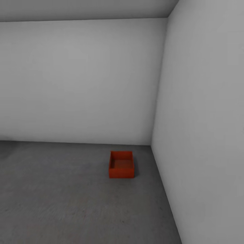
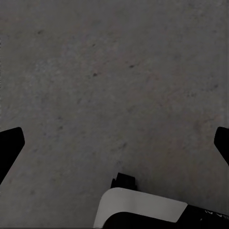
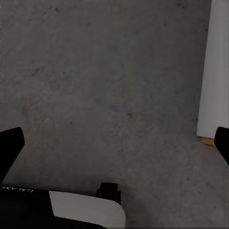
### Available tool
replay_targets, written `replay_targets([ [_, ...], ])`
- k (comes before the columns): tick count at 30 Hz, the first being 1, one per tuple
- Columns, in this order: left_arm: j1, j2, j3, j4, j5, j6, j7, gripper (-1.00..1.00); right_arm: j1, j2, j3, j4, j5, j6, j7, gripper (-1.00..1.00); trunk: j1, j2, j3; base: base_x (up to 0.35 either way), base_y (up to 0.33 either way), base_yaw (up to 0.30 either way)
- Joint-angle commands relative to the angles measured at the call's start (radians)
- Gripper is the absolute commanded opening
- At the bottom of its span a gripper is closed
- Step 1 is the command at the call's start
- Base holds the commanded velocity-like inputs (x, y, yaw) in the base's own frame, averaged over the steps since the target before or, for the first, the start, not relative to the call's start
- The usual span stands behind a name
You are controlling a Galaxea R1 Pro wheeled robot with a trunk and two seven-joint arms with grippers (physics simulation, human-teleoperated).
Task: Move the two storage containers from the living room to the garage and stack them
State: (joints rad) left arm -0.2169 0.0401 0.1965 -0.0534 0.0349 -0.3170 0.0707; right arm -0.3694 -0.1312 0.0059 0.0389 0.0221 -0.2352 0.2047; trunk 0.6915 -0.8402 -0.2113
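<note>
One orange-red storage container [image 1: 121, 165] sits on the garage floor [image 1: 61, 203] straight ahead, about as near either tool; both tools spread wide, empty.

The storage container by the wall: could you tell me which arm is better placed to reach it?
Either, about equally: the container sits at the centre of the head view, beside the right-hand wall, and both grippers are open, empty.

L gripper [image 2: 114, 143] open wide, dark fingertips [image 2: 9, 145] at 9 and 3 o'clock, nothing between. R gripper [image 3: 114, 143] likewise: tips [image 3: 9, 145] at 9 and 3, empty. White-and-black robot body at 6 o'clock in both wrist views.
</note>
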Motion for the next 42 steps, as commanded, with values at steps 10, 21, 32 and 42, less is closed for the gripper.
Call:
replay_targets([
  [10,-0.001,0.0,0.0,0.001,0.003,-0.004,0.001,1.0,-0.002,-0.001,0.0,0.004,0.003,-0.007,0.002,1.0,-0.038,0.069,0.014,0.0,0.0,0.0],
  [21,-0.001,0.0,0.0,0.001,0.003,-0.004,0.001,1.0,-0.002,-0.001,0.0,0.004,0.004,-0.007,0.002,1.0,-0.08,0.146,0.031,0.0,0.0,0.0],
  [32,-0.001,0.0,0.0,0.001,0.004,-0.004,0.001,1.0,-0.002,-0.001,0.0,0.004,0.004,-0.007,0.002,1.0,-0.111,0.202,0.053,0.0,0.0,-0.015],
  [42,-0.001,0.0,0.0,0.001,0.005,-0.004,0.001,1.0,-0.002,-0.001,0.0,0.004,0.004,-0.007,0.002,1.0,-0.111,0.202,0.062,0.0,0.0,-0.223],
])
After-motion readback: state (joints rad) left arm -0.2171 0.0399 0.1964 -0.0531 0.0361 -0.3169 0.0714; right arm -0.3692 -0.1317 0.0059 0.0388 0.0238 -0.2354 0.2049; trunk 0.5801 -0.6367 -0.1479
